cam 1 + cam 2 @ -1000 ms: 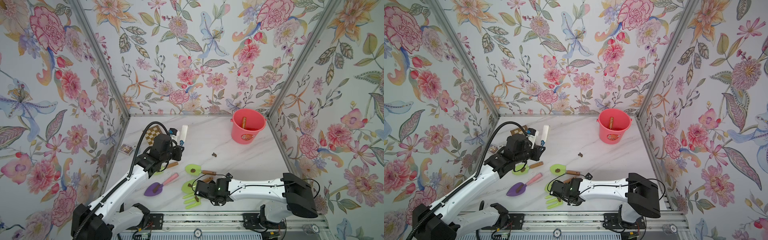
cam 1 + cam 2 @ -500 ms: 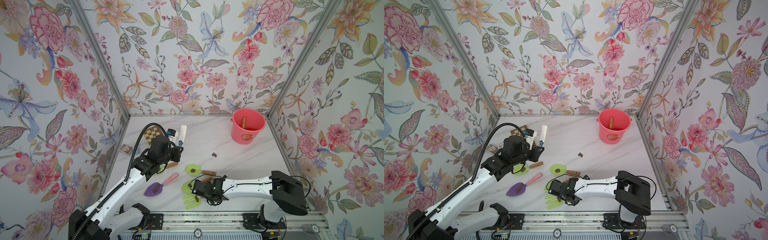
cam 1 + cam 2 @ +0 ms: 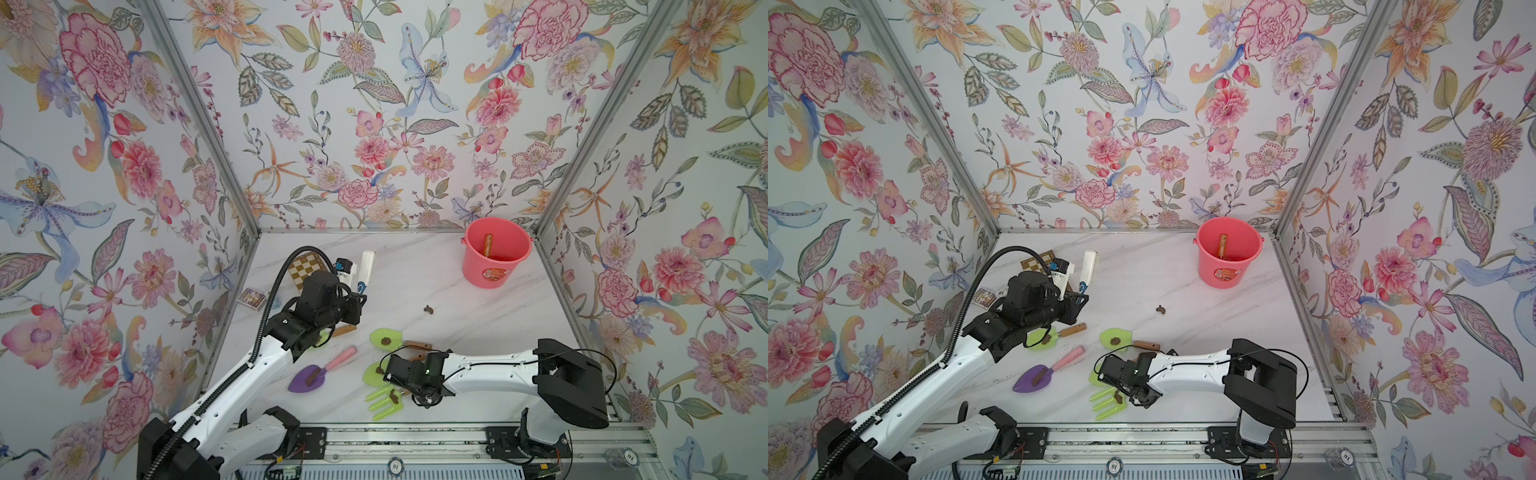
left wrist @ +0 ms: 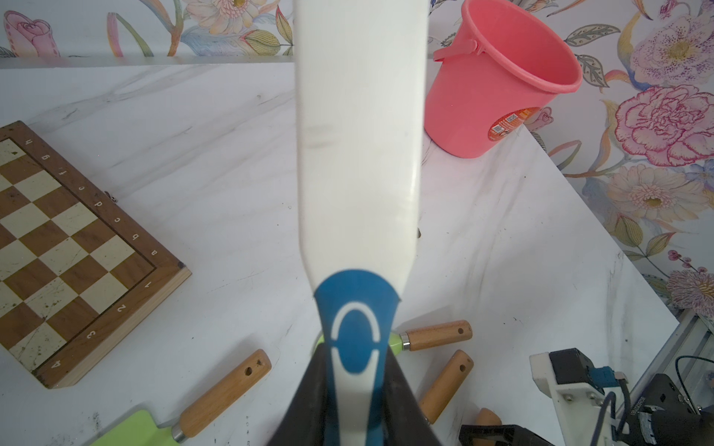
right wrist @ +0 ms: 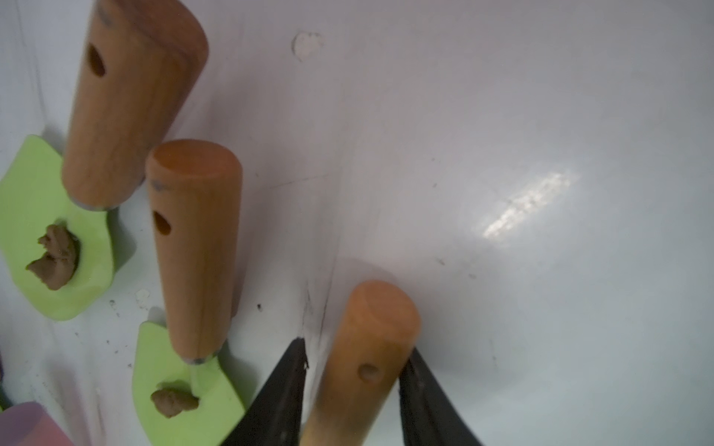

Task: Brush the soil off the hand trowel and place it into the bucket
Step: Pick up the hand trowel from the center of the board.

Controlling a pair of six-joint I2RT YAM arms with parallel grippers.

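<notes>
My left gripper (image 4: pixel 355 370) (image 3: pixel 353 297) is shut on a white brush (image 4: pixel 357 135) with a blue grip, held above the table. My right gripper (image 5: pixel 357 347) (image 3: pixel 409 388) is low at the front, its jaws astride a wooden handle (image 5: pixel 367 347); one finger touches it and a narrow gap shows at the other. That handle belongs to a lime fork (image 3: pixel 384 401). Two lime trowels (image 5: pixel 50 216) (image 5: pixel 185 386) carry soil (image 5: pixel 56 255), and so does a purple trowel (image 3: pixel 307 380). The pink bucket (image 3: pixel 496 251) at the back right holds a wooden-handled tool.
A chessboard (image 3: pixel 307 266) and a small card box (image 3: pixel 251 298) lie at the back left. One soil lump (image 3: pixel 428 308) sits on the bare marble mid-table. A third lime trowel (image 3: pixel 345 330) lies partly under my left arm. Floral walls close three sides.
My right jaws have narrowed around the wooden handle and that arm's elbow has swung left. My left arm with the brush has barely moved.
</notes>
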